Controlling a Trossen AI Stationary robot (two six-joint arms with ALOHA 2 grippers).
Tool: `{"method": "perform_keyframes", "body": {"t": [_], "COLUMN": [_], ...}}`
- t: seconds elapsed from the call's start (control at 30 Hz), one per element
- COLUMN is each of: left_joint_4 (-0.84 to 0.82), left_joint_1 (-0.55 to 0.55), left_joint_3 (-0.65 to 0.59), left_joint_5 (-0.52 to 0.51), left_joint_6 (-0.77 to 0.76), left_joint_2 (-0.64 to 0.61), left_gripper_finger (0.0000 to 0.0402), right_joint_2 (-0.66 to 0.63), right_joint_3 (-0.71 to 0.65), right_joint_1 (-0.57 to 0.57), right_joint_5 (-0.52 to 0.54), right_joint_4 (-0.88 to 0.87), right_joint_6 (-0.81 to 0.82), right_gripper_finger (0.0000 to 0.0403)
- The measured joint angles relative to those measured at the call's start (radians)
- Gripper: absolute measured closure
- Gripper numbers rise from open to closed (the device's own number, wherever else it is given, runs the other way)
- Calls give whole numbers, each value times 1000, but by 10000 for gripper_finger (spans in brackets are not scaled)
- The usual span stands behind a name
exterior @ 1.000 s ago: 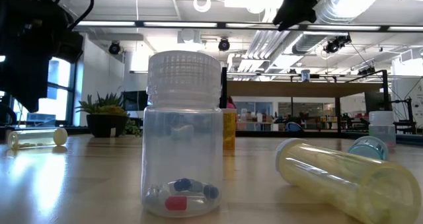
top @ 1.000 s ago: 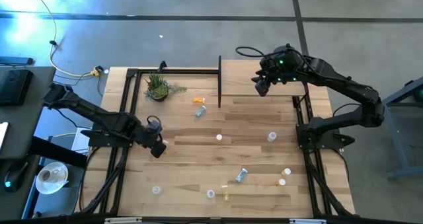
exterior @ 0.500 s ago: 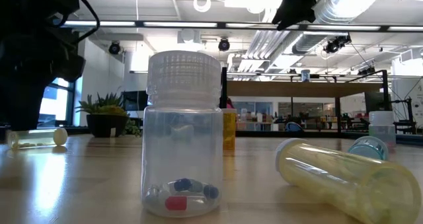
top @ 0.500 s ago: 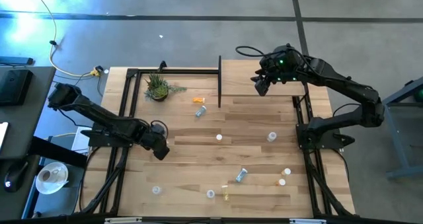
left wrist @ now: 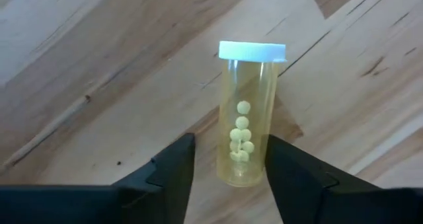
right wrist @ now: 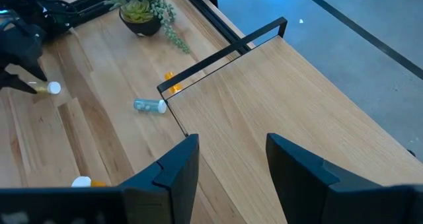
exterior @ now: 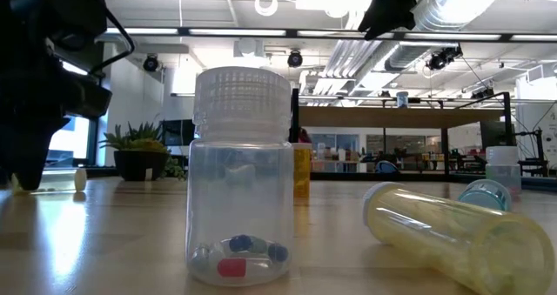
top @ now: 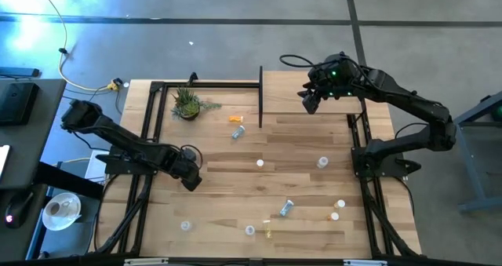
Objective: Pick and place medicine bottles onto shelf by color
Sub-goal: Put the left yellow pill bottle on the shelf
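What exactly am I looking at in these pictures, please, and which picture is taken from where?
This is a robot with two dark arms at a wooden table, each ending in a two-finger tool. One camera looks straight down, one sits at table height, and one rides on each wrist.

In the overhead view the left tool is low over the table's left side. Its wrist camera shows open fingers on either side of a lying yellow bottle with a white cap, not closed on it. The right tool, open and empty, hangs over the raised pale shelf.

Small pill bottles are scattered on the table, beside a potted plant. The low camera sits right behind a clear bottle with a few capsules inside.
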Motion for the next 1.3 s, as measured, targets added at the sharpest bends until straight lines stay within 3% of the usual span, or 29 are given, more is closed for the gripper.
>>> {"method": "perform_keyframes", "body": {"t": [0.23,0.43,0.97,1.3], "left_joint_4": [4,67,727,1056], "left_joint_1": [1,6,202,315], "left_joint_3": [0,-1,-1,-1], "left_joint_5": [0,-23,-56,-26], "left_joint_6": [36,71,534,832], "left_joint_2": [1,0,0,0], "left_gripper_finger": [307,314,309,309], "right_joint_2": [0,0,0,0], "right_joint_3": [0,0,0,0], "right_joint_1": [0,0,0,2], "right_joint_5": [0,0,-31,-135], "right_joint_4": [0,0,0,42], "right_joint_6": [0,0,27,68], "right_gripper_finger": [235,235,235,235]}}
